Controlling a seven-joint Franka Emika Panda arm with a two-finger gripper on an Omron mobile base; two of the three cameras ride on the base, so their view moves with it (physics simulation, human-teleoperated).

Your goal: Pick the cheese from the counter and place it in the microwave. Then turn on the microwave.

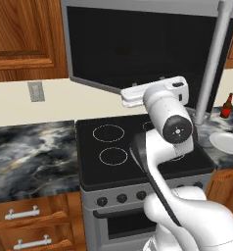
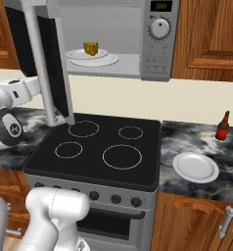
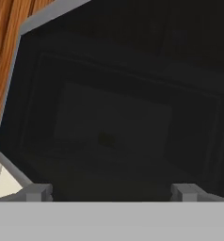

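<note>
- Cheese (image 2: 91, 48) sat on a white dish inside the open microwave (image 2: 157, 44), up at the far wall above the stove.
- Nearest the base, the black stovetop (image 2: 96, 147) with its ring marks lay bare, the marbled tabletop (image 2: 192, 139) flanking it.
- On the tabletop to the right, a white plate (image 2: 195, 167) lay by itself, and a brown bottle (image 2: 222, 126) stood upright just behind it.
- Farther on, the gripper (image 3: 111, 190) was right up against the microwave's dark glass door (image 1: 138, 49), which stood swung wide; two grey fingertips (image 3: 37, 191) showed well apart, open, holding nothing.
- At the back, the white knob (image 2: 159, 28) and green display (image 2: 161, 6) faced out.
</note>
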